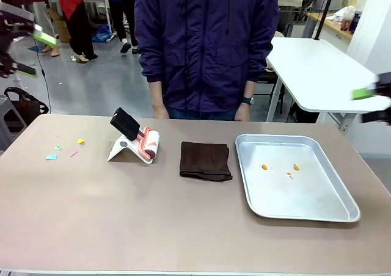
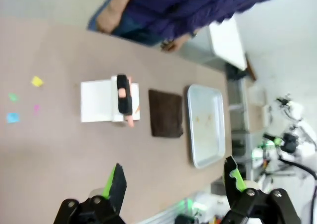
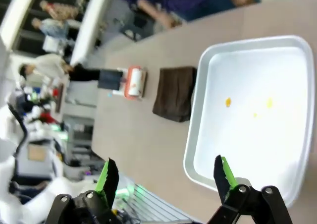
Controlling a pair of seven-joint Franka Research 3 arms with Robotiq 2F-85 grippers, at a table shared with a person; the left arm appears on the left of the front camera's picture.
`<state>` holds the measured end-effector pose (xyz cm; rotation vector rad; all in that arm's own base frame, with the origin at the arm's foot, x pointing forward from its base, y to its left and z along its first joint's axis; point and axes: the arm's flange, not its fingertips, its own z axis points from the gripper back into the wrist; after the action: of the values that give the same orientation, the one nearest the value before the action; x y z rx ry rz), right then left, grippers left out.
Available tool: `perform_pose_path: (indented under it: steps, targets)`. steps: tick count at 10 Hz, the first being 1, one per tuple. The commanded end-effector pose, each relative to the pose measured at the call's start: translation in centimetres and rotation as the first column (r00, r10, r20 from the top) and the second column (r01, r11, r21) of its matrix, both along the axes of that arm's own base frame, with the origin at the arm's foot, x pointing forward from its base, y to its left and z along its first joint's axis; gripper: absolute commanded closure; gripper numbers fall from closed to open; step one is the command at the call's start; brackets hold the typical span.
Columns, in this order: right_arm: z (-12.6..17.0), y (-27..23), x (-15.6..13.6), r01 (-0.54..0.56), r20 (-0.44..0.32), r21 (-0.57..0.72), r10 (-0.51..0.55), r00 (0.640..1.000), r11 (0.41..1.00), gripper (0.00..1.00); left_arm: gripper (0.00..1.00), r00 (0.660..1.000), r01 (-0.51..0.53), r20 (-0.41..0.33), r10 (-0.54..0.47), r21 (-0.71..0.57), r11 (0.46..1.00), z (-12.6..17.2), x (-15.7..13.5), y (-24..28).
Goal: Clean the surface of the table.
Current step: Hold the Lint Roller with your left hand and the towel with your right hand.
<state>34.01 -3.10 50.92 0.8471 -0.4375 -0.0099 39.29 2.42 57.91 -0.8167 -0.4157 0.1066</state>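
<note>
Plainly, the brownish worktop (image 1: 153, 221) spans the front view from side to side, with its pale near edge running along the bottom. The left pincer (image 1: 35, 55) hangs high, out beyond the far left corner, its fingers apart and holding nothing. The right pincer (image 1: 369, 105) hangs off the far right corner, likewise spread and empty.

A row of things sits mostly in the far half. Small coloured paper scraps (image 1: 51, 157) lie near the left edge. A lint roller (image 1: 148, 145) leans on a white stand (image 1: 121, 149), and a folded dark brown cloth (image 1: 205, 160) lies at the middle. A silver metal tray (image 1: 311, 193) lies close to the right edge, with a few orange crumbs (image 1: 264, 166) in it.

The near half is bare except on the right, where the tray reaches into it. Open gaps separate the scraps, roller, cloth and tray. A person (image 1: 208, 44) in a dark purple jacket stands against the far edge, behind the roller and cloth.
</note>
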Motion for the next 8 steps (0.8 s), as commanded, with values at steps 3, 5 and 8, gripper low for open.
perform_pose_path:
  steps: [3,5,8]
  targets:
    - [-2.4,12.0,6.1,-0.136,-0.064,-0.233,0.124,0.99,0.963,0.0,0.0,0.988,0.116,-0.114,-0.103,0.119,0.986,-3.6,5.8,-4.2]
    - [-5.3,18.1,8.1,-0.055,-0.101,-0.284,0.027,0.995,0.957,0.0,0.0,0.978,0.165,-0.154,-0.144,0.14,0.976,-5.9,7.5,-5.7]
    - [-10.1,23.7,9.8,0.114,-0.127,-0.324,-0.162,0.978,0.939,0.0,0.0,0.978,0.129,-0.189,-0.092,0.196,0.972,-8.7,9.6,-8.1]
